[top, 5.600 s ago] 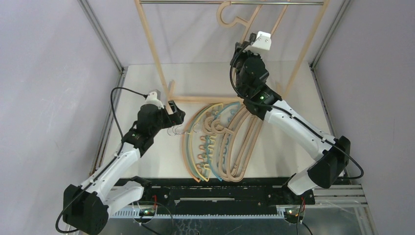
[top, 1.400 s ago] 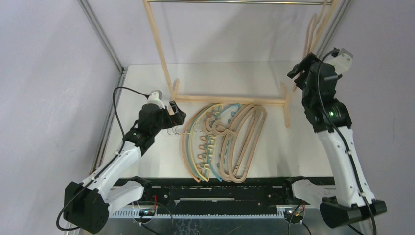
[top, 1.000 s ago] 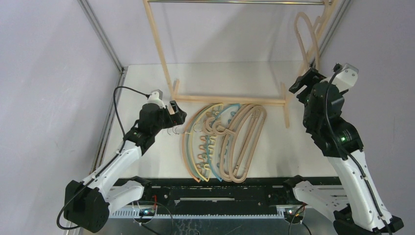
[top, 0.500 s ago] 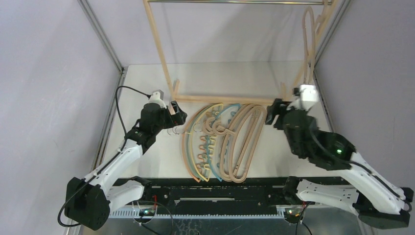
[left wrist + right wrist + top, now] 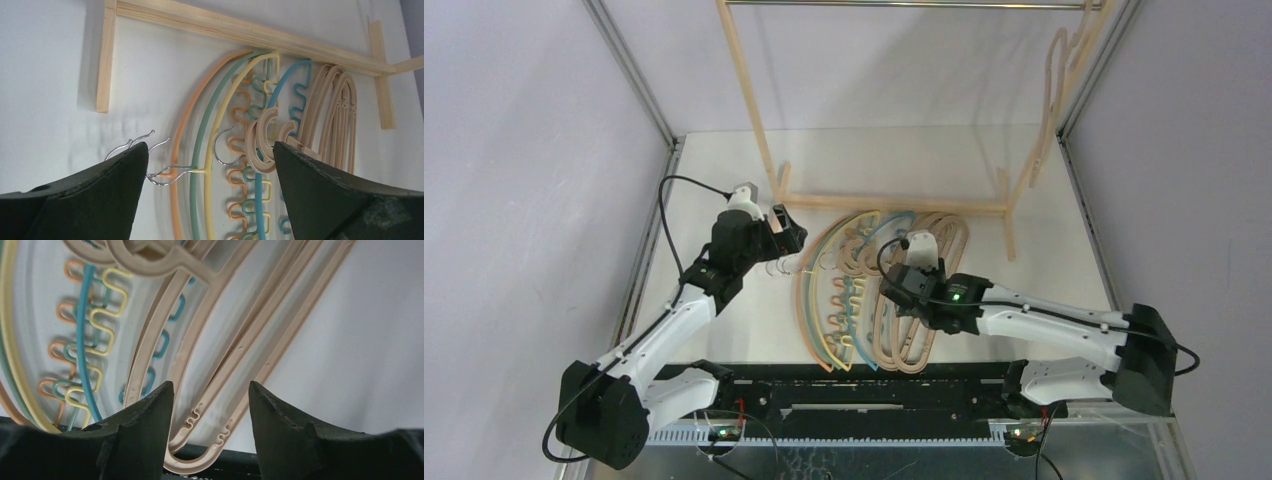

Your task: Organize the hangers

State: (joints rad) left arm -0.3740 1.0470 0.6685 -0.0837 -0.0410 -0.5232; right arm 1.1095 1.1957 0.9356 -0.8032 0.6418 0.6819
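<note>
Two arms work over a pile of hangers (image 5: 849, 300) on the table (image 5: 874, 160), and one wooden hanger (image 5: 1052, 80) hangs at the right end of the rack (image 5: 744, 80).

The pile lies flat between the arms, its top just short of the rack's base rail and its bottom near the table's front edge, with bare tabletop to its right and under the rack. The right gripper (image 5: 210, 385) hovers over the wooden loops with its fingers apart and holds nothing. The left gripper (image 5: 210, 147) is spread wide at the pile's left side, also grasping nothing. The left wrist view shows the metal hooks (image 5: 150, 172) just beside its left finger. The right wrist view shows the small notches near the loops' ends. Only the top view shows the hung hanger.
</note>
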